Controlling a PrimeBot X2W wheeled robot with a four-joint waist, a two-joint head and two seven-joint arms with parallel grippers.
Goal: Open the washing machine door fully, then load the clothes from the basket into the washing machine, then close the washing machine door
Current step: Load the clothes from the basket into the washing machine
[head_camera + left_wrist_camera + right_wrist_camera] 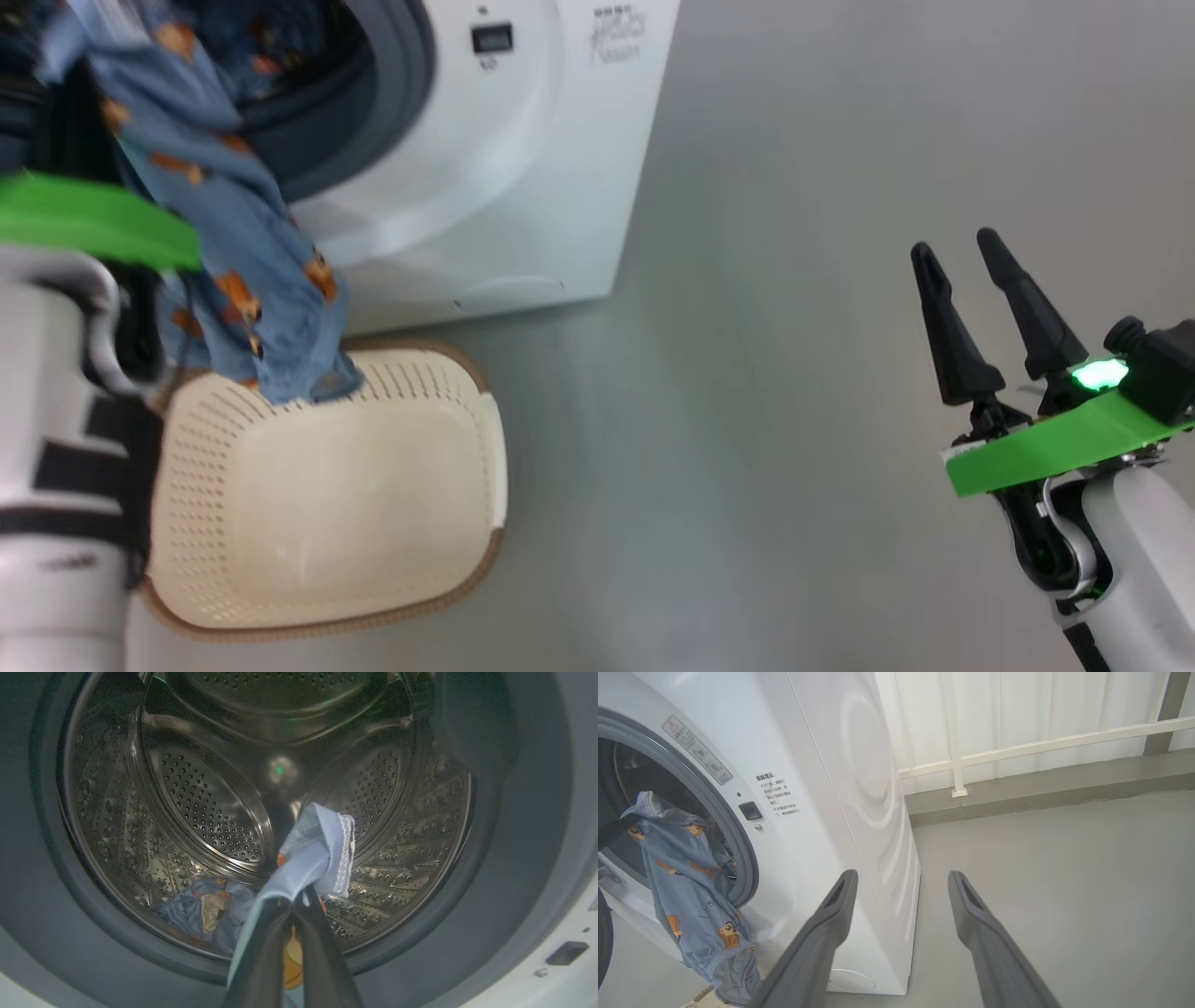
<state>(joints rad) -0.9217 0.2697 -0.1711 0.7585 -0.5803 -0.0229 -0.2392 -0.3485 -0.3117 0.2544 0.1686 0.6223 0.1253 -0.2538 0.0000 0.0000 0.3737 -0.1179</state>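
Smooth grey floor (803,392), white wall (1017,709) w/ rail (1064,742); basket (327,504) by washer (523,168).

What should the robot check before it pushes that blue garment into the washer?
1. Left fingers shut on the garment: ok.
2. Drum opening free ahead of them: ok.
3. Whole garment past the grey gasket: not ok. Most of it hangs outside, down to the basket.
4. Basket otherwise empty: ok.
5. Right fingers open, apart from the washing machine: ok.
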